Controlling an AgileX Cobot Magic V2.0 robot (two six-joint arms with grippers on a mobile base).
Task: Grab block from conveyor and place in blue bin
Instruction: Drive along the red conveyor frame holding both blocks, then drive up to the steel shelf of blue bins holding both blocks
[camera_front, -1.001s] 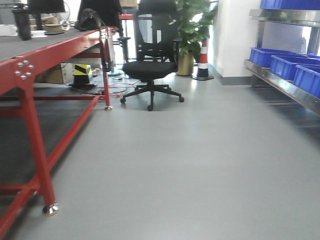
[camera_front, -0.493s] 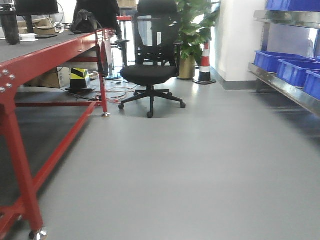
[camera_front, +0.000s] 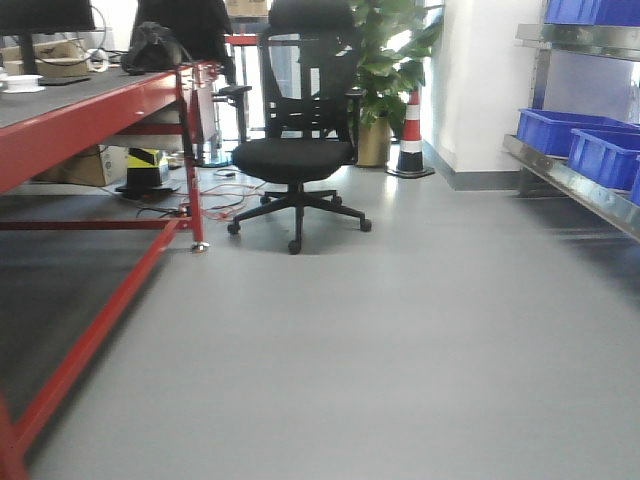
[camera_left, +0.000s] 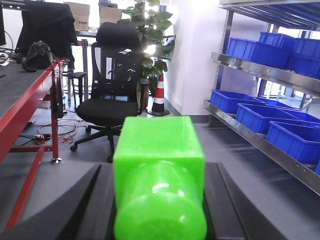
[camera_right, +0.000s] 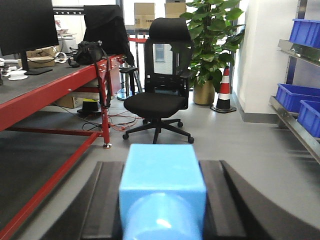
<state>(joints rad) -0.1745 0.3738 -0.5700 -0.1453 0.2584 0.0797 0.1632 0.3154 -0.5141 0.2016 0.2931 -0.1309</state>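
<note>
**Two blocks held; conveyor at left, bins at right**

The conveyor (camera_front: 60, 100), a dark grey belt on a red frame, is seen along the left. Blue bins (camera_front: 552, 130) are ranged on a steel shelf (camera_front: 575, 180) at the right. Between them, on the grey floor (camera_front: 400, 340), a black chair (camera_front: 295, 150) is placed, with a plant (camera_front: 385, 60) and a striped cone (camera_front: 411, 130) behind it. A bright green block (camera_left: 159, 145) and a light blue block (camera_right: 162, 172), each with a round stud turned to the camera, are held clear of the belt. The left jaws are closed against both sides of the green block, the right jaws likewise on the blue block.
</note>
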